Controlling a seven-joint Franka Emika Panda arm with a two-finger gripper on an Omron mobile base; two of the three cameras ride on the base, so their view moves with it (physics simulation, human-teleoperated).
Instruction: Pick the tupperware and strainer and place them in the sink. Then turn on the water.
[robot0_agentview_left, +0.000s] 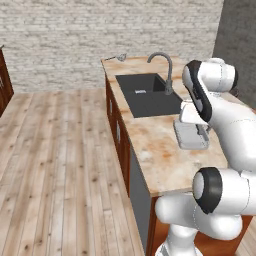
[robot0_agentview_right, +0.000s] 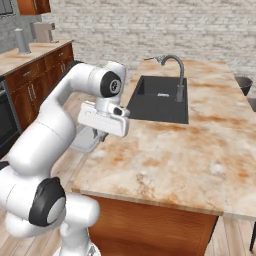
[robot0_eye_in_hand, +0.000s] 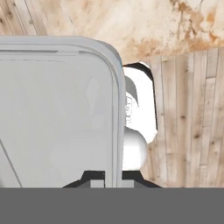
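The claw (robot0_eye_in_hand: 113, 183) is closed tight on the rim of the tupperware (robot0_eye_in_hand: 57, 113) — in the hand view its two dark tips pinch the container's right-hand edge at the bottom of the picture. From the left base view the tupperware (robot0_agentview_left: 190, 135) sits over the marble surface (robot0_agentview_left: 160, 160) just in front of the sink's near edge, partly covered by the arm's wrist, so whether it rests on the stone or is lifted off it cannot be told. In the right base view the tupperware (robot0_agentview_right: 86, 140) shows behind the white hand, past the surface's left edge.

The black sink (robot0_agentview_left: 147, 95) lies toward the far end of the surface, its grey gooseneck faucet (robot0_agentview_left: 164, 70) at its right edge. The strainer (robot0_agentview_left: 118, 57) lies near the far left corner (small and faint — the mesh is hard to make out).
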